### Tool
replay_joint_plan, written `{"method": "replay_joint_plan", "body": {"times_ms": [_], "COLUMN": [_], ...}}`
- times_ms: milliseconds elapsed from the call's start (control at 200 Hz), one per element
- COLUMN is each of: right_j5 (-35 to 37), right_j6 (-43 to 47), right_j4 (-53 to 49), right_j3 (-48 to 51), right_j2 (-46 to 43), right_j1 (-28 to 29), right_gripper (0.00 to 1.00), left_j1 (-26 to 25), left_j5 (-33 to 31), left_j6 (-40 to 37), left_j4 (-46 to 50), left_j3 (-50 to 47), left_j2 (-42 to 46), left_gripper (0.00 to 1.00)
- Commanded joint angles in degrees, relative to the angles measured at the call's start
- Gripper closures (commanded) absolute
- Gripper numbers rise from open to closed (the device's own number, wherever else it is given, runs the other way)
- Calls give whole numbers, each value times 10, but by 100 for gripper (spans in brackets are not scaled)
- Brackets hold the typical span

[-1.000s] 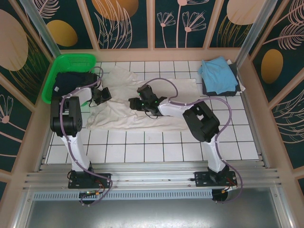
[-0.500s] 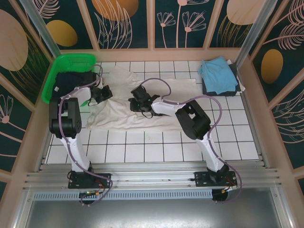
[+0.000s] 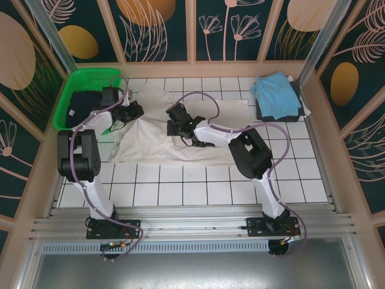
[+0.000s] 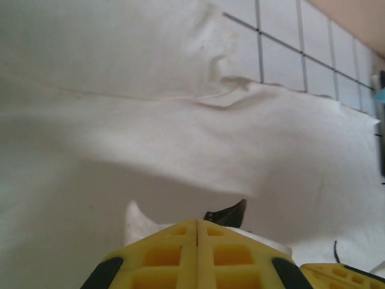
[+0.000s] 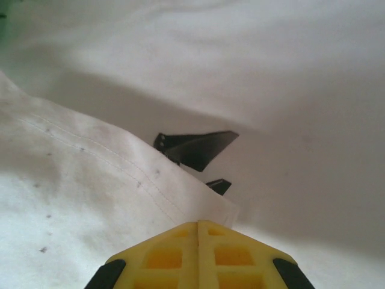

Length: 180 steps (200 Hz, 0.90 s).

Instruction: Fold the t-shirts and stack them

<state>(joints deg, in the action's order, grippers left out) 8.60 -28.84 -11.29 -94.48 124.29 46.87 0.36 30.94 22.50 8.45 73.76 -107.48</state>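
The cream-white t-shirt (image 3: 150, 144) lies spread over the left-middle of the tiled desk (image 3: 198, 186). The left gripper (image 3: 132, 112) at its left edge and the right gripper (image 3: 175, 123) near its middle each have their jaws closed, pinching a fold of that cloth, probably to carry the edge across together. A light blue t-shirt (image 3: 275, 90) rests on a dark grey t-shirt (image 3: 293, 110) at the far right, apparently the stack. A dark navy t-shirt (image 3: 84, 102) waits in the green basket (image 3: 90, 75).
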Motion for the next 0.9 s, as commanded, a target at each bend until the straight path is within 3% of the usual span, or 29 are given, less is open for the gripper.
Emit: {"method": "replay_joint_plan", "body": {"times_ms": [0,125,310,390,465,520,560,741,896], "right_j5": [44,49,36,28,30,35,39,46,33], "right_j6": [19,38,31,25,19,21,25,30,2], "right_j4": [51,117,136,137,125,123,124,97,108], "right_j3": [38,94,107,107,107,111,117,149,270], "right_j2": [-58,-87,-32,-13,-12,-24,-36,-101,-195], "right_j1": [9,10,0,-4,-8,-10,-11,-13,-10], "right_gripper": [100,100,100,100,100,90,88,63,60], "left_j1": [-2,-2,-2,-2,-2,-2,-2,-3,-17], "left_j5": [35,20,-33,-72,-105,-122,-149,-199,-269], "left_j6": [-6,-2,3,4,4,1,3,27,74], "left_j4": [-70,-118,-93,-64,-40,-25,-8,29,66], "left_j3": [-28,-62,-16,12,32,40,46,-27,-160], "left_j2": [31,34,-48,-73,-78,-73,-67,19,89], "left_gripper": [100,100,100,89,70,66,60,57,52]}}
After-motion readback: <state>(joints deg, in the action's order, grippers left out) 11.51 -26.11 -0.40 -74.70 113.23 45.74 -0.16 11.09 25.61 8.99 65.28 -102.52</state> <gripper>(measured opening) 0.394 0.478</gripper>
